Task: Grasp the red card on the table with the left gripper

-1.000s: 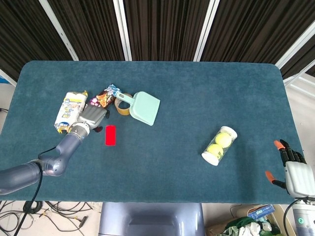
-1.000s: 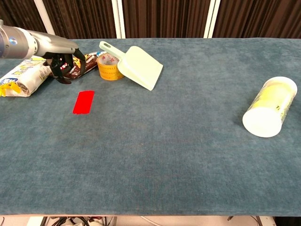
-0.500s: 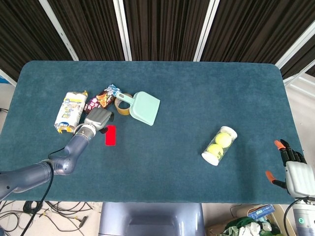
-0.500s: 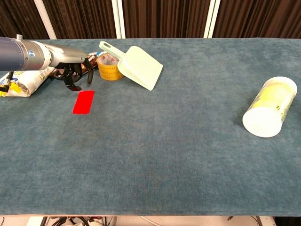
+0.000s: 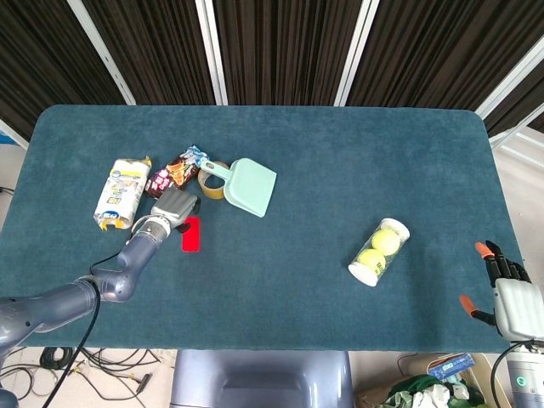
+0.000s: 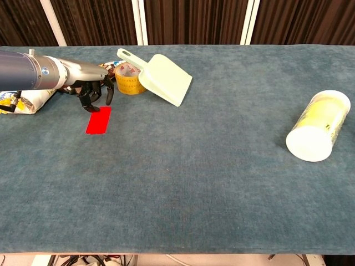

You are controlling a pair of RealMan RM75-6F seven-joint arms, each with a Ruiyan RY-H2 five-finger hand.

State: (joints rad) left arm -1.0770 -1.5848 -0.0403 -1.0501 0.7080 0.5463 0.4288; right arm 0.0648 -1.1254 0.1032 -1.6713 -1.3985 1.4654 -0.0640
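Hovering with fingers apart and empty, the left robot hand (image 6: 91, 93) overhangs the red card's (image 6: 99, 120) far end.

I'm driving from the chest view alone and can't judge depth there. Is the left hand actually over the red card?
Observer: In the head view, the left hand overlaps only the far left corner of the red card. The rest of the card shows uncovered.
Operator: Where is my other hand? I can't see it.
Observer: The right hand is above the table's right edge, by its near right corner. Its fingers are apart and it holds nothing.
Operator: Is anything in that tube on the right?
Observer: Yes, the head view shows two tennis balls inside the tube.
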